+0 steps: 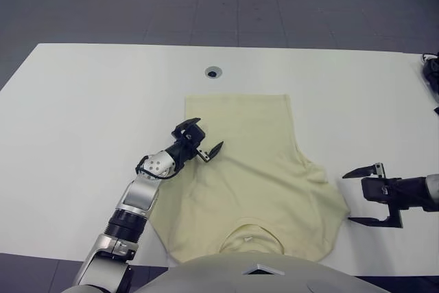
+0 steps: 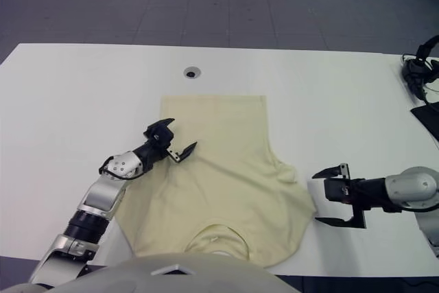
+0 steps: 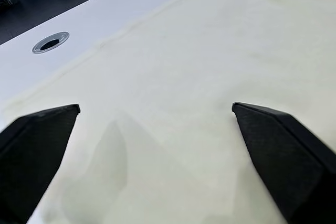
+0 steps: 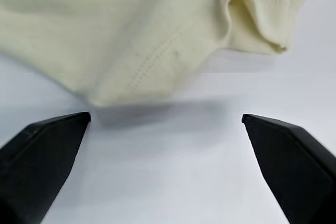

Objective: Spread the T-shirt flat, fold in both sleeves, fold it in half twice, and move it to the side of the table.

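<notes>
The T-shirt [image 1: 254,162], collar nearest, lies spread; left gripper [image 1: 210,133] and right gripper [image 1: 347,197] gape empty, so pinching the right sleeve [image 1: 329,195] seems next.

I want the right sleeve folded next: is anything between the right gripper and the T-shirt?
Nothing visible. Only a strip of bare white table separates the open right gripper from the T-shirt at its nearest edge.
</notes>
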`<action>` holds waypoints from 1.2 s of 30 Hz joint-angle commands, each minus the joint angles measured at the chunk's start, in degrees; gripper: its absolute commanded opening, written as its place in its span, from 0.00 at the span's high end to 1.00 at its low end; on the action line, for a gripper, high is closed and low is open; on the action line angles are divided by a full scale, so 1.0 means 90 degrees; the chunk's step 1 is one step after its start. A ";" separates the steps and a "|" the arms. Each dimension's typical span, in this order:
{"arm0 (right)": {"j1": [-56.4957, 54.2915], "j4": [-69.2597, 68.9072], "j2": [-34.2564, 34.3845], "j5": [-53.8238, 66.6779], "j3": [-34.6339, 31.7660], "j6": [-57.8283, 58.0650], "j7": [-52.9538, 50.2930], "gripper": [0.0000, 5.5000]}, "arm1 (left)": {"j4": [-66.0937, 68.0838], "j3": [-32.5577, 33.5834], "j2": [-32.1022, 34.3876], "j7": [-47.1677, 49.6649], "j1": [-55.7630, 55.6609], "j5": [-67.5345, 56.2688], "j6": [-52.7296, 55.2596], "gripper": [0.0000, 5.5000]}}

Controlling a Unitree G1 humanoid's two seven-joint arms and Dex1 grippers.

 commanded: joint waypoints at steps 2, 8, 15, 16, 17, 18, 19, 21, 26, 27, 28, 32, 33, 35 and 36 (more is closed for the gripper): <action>-0.0230 0.0180 0.0447 -0.0222 0.0332 -0.0190 -0.0469 0.02 | -0.0032 0.0027 0.0018 -0.0026 0.0029 0.0089 0.0035 0.02; -0.0236 0.0180 0.0618 0.0296 -0.0025 -0.0191 -0.0659 0.02 | -0.0038 0.0016 0.0022 -0.0030 0.0023 0.0105 0.0032 0.02; -0.0205 -0.0002 0.0770 0.0989 -0.0426 0.0139 -0.0651 0.02 | 0.0059 0.0028 0.0039 -0.0008 -0.0004 0.0145 -0.0022 0.02; -0.0234 -0.0007 0.0788 0.1003 -0.0465 0.0164 -0.0702 0.02 | 0.0085 0.0033 0.0044 -0.0011 -0.0015 0.0147 -0.0034 0.02; -0.0279 0.0026 0.0805 0.0967 -0.0502 0.0142 -0.0781 0.02 | 0.0113 0.0036 0.0050 -0.0015 -0.0029 0.0151 -0.0048 0.02; -0.0318 0.0053 0.0821 0.0951 -0.0539 0.0135 -0.0847 0.02 | 0.0136 0.0036 0.0054 -0.0018 -0.0037 0.0158 -0.0063 0.02; -0.0354 0.0073 0.0834 0.0961 -0.0590 0.0137 -0.0907 0.02 | 0.0158 0.0036 0.0057 -0.0023 -0.0045 0.0165 -0.0079 0.02; -0.0395 0.0095 0.0881 0.1026 -0.0736 0.0130 -0.1036 0.02 | 0.0203 0.0028 0.0059 -0.0032 -0.0055 0.0187 -0.0120 0.02; -0.0516 0.0220 0.0953 0.0935 -0.0816 0.0047 -0.1256 0.02 | 0.0253 0.0033 0.0081 -0.0026 -0.0030 0.0221 -0.0197 0.02; -0.0538 0.0258 0.0962 0.0886 -0.0797 0.0014 -0.1295 0.02 | 0.0255 0.0037 0.0082 -0.0023 -0.0025 0.0223 -0.0207 0.02; -0.0548 0.0289 0.0968 0.0852 -0.0786 -0.0012 -0.1324 0.02 | 0.0257 0.0038 0.0083 -0.0023 -0.0022 0.0229 -0.0219 0.02; -0.0544 0.0309 0.0977 0.0819 -0.0780 -0.0026 -0.1362 0.02 | 0.0293 0.0036 0.0070 -0.0032 -0.0051 0.0258 -0.0247 0.02; -0.0524 0.0284 0.0970 0.0834 -0.0789 -0.0007 -0.1343 0.02 | 0.0295 0.0031 0.0066 -0.0031 -0.0058 0.0267 -0.0251 0.02; -0.0399 0.0187 0.0888 0.0903 -0.0795 0.0060 -0.1177 0.02 | 0.0292 0.0027 0.0060 -0.0025 -0.0055 0.0285 -0.0263 0.02; -0.0258 0.0115 0.0802 0.0938 -0.0805 0.0075 -0.1024 0.02 | 0.0277 0.0026 0.0057 -0.0020 -0.0045 0.0295 -0.0261 0.02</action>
